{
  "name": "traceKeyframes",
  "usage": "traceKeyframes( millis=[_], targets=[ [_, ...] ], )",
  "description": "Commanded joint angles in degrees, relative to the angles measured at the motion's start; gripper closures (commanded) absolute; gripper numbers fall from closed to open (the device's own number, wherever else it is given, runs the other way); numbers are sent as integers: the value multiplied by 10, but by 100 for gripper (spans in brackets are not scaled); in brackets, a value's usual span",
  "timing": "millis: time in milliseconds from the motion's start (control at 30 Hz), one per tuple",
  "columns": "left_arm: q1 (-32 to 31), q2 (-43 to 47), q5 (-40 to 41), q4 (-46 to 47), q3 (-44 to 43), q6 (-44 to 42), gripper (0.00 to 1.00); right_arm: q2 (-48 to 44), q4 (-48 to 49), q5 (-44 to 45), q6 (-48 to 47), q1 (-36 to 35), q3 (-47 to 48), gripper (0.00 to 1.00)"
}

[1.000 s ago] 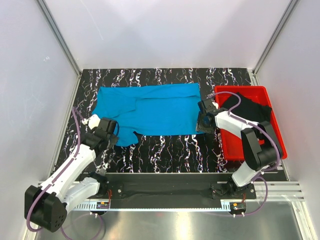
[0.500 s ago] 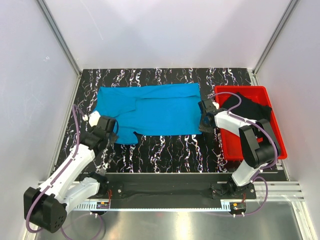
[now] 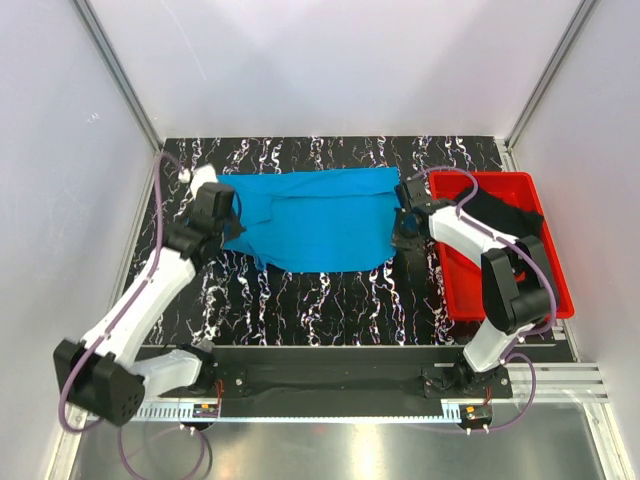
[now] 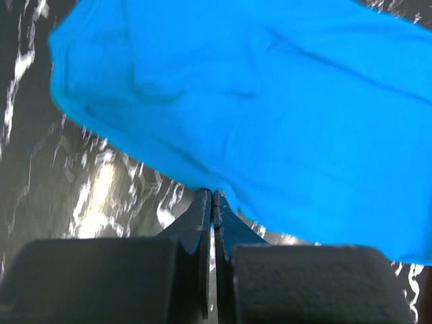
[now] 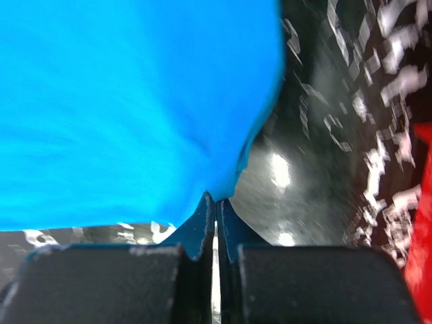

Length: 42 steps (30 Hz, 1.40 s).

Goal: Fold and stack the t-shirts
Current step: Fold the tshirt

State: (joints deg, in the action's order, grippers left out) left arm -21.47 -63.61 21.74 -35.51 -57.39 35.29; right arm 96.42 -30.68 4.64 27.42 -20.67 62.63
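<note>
1. Left wrist view: the left hand (image 4: 212, 196) is clenched, its two tips pressed together on the near edge of the blue shirt (image 4: 270, 101). The cloth hangs from them in a slack fold over the worktop (image 4: 94, 196). The pinch looks meant to carry this edge across for a fold.
2. Right wrist view: the right hand (image 5: 214, 199) is clamped the same way on the shirt's near right corner. The cloth gathers to a peak at the tips, and marbled surface shows at the right of the frame.
3. Top external view: the hands grip opposite ends of the shirt, one left of centre and one right of centre. I judge this is so the cloth comes up evenly. The shirt spreads across the middle of the frame, its far edge lying flat and its near edge running mostly straight between the two grips.
4. Just right of the right hand sits the red tray (image 3: 458, 290), with the black shirt (image 3: 505, 215) crumpled in its far half. The tray's wall lies close beside that arm and could crowd a sideways sweep.
5. Farthest off, white walls (image 3: 330, 70) close in the worktop, leaving only a narrow strip beyond the shirt.
</note>
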Motion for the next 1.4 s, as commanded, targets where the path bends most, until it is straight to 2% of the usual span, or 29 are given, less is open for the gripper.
traceKeyframes(
  millis=[0, 167, 300, 433, 667, 1000, 1367],
  targets=[
    [-1, -61, -8, 42, -80, -61, 100, 27, -24, -23, -30, 2, 69, 100],
    [14, -142, -3, 32, -176, -80, 100, 55, -61, -17, -46, 2, 148, 100],
    [49, -199, -18, 29, -249, -80, 100, 92, -98, -6, -61, 7, 202, 100],
    [76, -250, -31, 32, -289, -89, 100, 111, -110, -17, -71, 26, 238, 100],
    [121, -300, -54, 53, -309, -82, 100, 169, -133, -23, -91, 52, 308, 100],
    [144, -351, -75, 81, -351, -81, 100, 257, -153, -67, -109, 74, 420, 100],
    [165, -355, -68, 100, -357, -83, 100, 325, -170, -70, -116, 85, 500, 97]
  ],
)
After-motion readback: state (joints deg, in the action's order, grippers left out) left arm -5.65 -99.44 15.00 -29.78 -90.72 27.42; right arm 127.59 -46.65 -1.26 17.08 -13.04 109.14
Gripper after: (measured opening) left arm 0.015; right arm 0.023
